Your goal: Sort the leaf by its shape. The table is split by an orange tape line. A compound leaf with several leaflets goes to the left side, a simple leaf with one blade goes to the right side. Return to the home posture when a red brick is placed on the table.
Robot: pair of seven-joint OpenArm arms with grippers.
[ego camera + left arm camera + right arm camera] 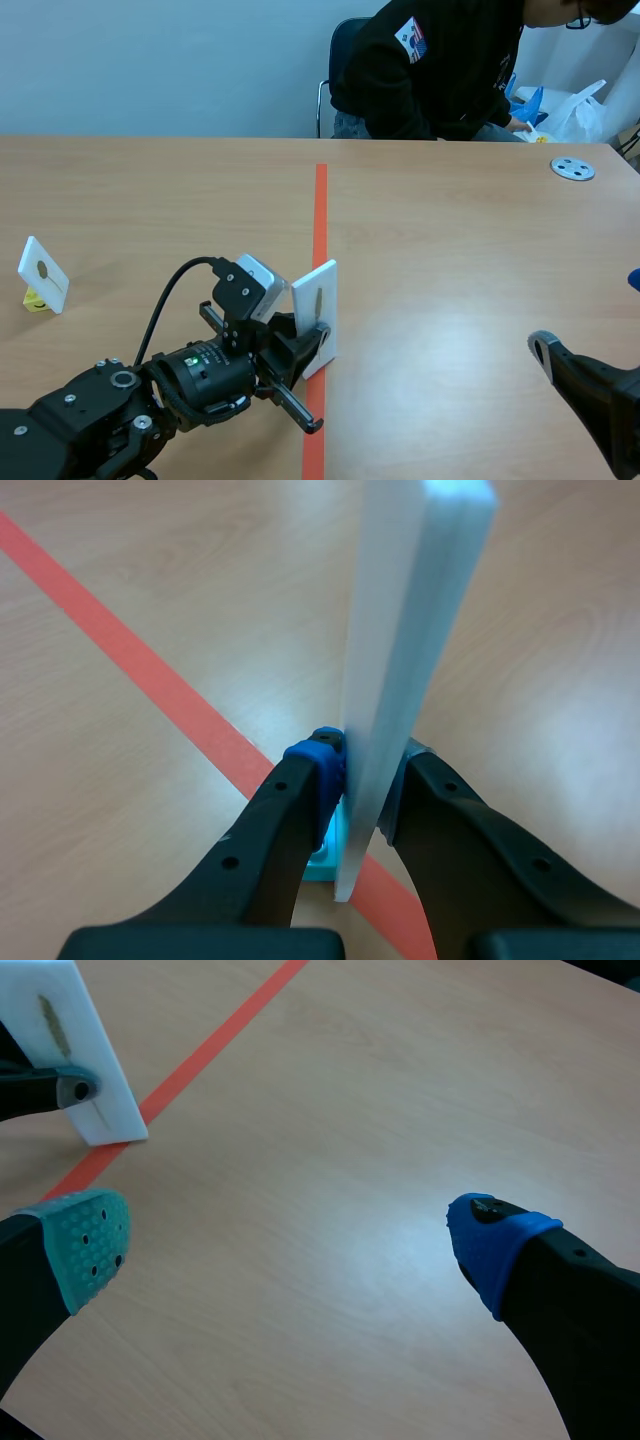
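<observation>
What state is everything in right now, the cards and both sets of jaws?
left jaws: shut on the held card.
held card: upright, its foot on the orange tape line.
second card: standing on a yellow base, left of the line, ungripped.
right jaws: open, nothing between them, right of the line.
grey disc: lying flat at the table's far right.
</observation>
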